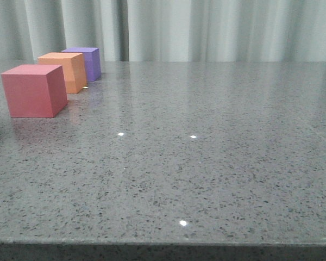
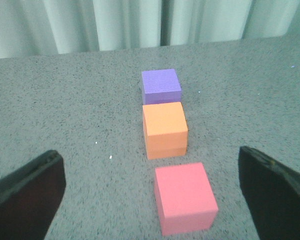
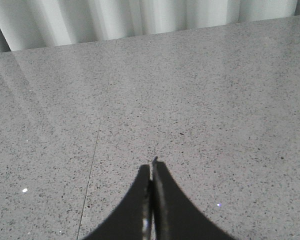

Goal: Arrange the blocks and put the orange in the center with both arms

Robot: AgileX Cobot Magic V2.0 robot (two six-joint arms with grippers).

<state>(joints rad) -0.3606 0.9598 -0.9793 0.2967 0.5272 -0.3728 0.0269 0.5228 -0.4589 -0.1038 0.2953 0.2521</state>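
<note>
orange cube (image 2: 164, 129) beyond the wide-spread left gripper (image 2: 152, 200).

Red-pink cube (image 1: 35, 90), orange cube (image 1: 64, 71), purple cube (image 1: 87, 62) in a row on table (image 1: 206, 163).

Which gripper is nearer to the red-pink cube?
Left. The left gripper is open, its fingers either side of the red-pink cube. The right gripper is shut over bare table, no cube in its view.
</note>
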